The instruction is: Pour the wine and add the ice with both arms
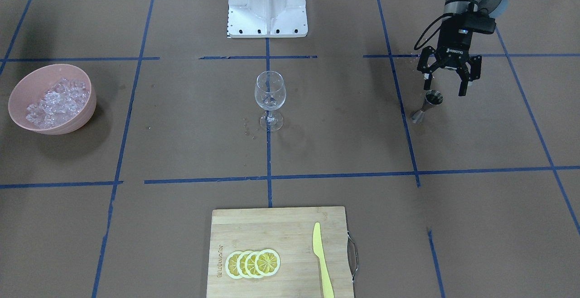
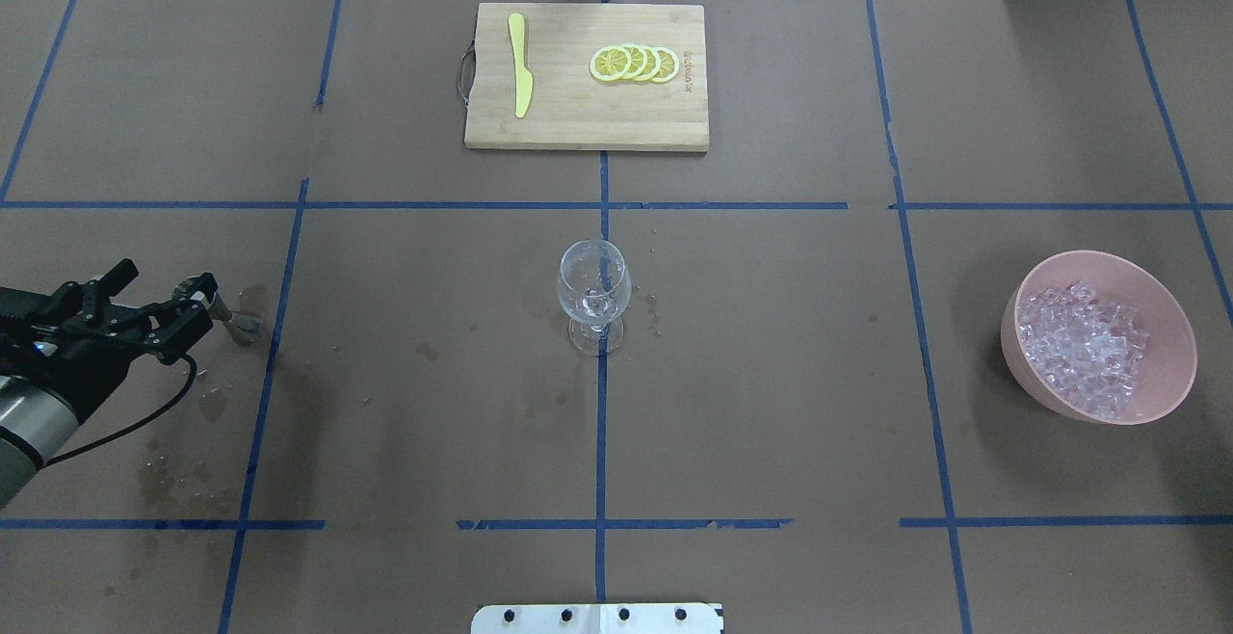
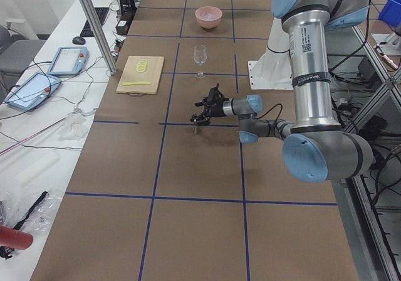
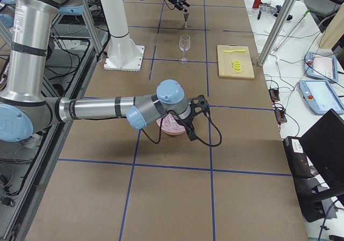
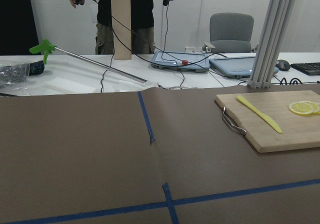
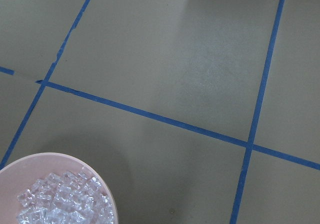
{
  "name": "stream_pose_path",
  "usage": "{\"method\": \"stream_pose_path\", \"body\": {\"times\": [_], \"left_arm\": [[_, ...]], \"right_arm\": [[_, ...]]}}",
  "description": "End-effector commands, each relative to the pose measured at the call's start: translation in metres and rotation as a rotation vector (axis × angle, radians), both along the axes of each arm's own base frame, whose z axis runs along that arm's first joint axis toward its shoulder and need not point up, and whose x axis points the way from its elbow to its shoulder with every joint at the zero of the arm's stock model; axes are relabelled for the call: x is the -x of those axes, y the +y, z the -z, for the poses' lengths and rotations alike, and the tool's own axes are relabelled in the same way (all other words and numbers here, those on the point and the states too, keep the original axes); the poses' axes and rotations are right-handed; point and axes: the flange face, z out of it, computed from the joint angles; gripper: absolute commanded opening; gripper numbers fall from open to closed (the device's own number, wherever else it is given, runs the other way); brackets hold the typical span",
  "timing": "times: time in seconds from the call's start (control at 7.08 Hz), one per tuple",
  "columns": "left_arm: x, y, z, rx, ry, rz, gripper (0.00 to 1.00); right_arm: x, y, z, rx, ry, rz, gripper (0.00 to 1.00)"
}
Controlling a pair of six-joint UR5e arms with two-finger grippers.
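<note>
A clear wine glass (image 1: 270, 92) stands upright at the table's middle, also in the overhead view (image 2: 594, 292). The ice (image 1: 56, 101) is heaped in a pink bowl (image 2: 1170, 326) at the robot's right. My left gripper (image 1: 445, 88) is open and empty. It hangs just above a small metal jigger (image 1: 428, 105) that stands on the paper, and does not touch it; it also shows overhead (image 2: 164, 277). My right gripper (image 4: 196, 117) shows only in the exterior right view, over the bowl's edge; it is open. Its wrist view shows the ice (image 6: 60, 201) below.
A wooden cutting board (image 1: 272, 225) with lemon slices (image 1: 253, 264) and a yellow knife (image 1: 322, 261) lies at the operators' edge. The white stand base (image 1: 267, 6) sits at the robot's side. Wet stains (image 2: 212, 403) mark the paper near the jigger.
</note>
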Motion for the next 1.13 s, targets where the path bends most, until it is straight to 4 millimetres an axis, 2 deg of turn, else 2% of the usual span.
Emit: {"method": "stream_pose_path", "body": {"times": [0.0, 0.56, 0.71, 0.85, 0.99], "left_arm": [[-0.022, 0.002, -0.013, 0.0, -0.019, 0.004, 1.0], [-0.055, 0.003, -0.041, 0.009, -0.059, -0.009, 0.99], [-0.056, 0.005, -0.046, 0.011, -0.068, -0.015, 0.94], [-0.057, 0.005, -0.053, 0.015, -0.081, -0.015, 0.81], [-0.059, 0.008, -0.054, 0.015, -0.083, -0.022, 0.6]], "right_arm": [[0.0, 0.0, 0.0, 0.002, 0.0, 0.0, 1.0], [0.0, 0.0, -0.004, 0.008, 0.002, -0.001, 1.0], [0.0, 0.0, -0.004, 0.008, 0.002, -0.001, 1.0], [0.0, 0.0, -0.004, 0.008, 0.002, -0.001, 1.0], [0.0, -0.001, -0.003, 0.006, 0.002, -0.001, 1.0]]}}
